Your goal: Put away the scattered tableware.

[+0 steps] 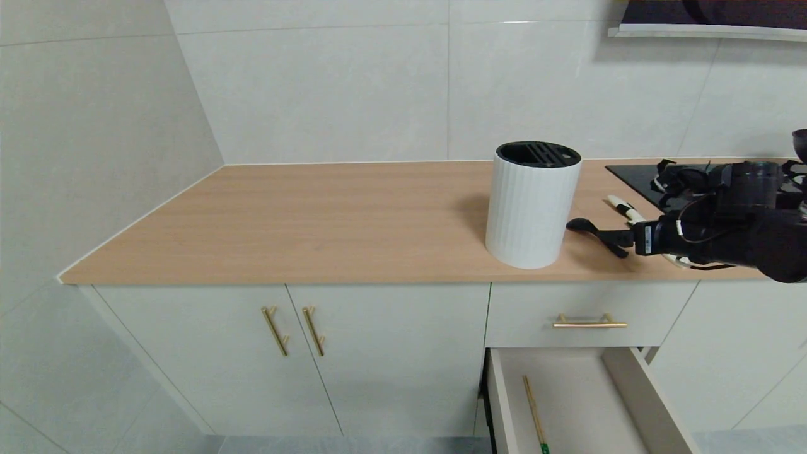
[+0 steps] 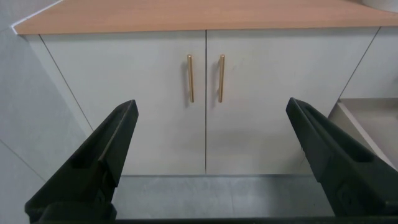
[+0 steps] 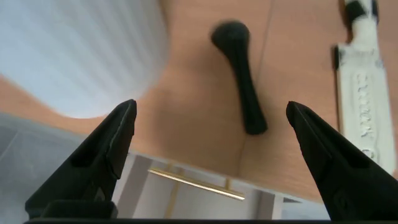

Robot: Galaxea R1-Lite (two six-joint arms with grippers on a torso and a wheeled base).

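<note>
1. Tableware first: the black spoon (image 1: 583, 226) lies flat on the desk (image 1: 315, 221), just beside the white ribbed holder (image 1: 533, 208). A white-handled utensil (image 1: 624, 209) lies near it, toward the cooktop (image 1: 637, 178).
2. Your right tool (image 3: 209, 106) is spread wide and grips nothing. It hangs low over the desk's front edge, lined up with the spoon's handle end; you cannot tell whether a finger touches it.
3. Your left tool (image 2: 211, 112) is equally wide apart and empty, facing the cupboard doors (image 2: 155, 81) below the desk.
4. The lower drawer (image 1: 637, 397) stands pulled out, with chopsticks (image 1: 534, 413) inside.
</note>
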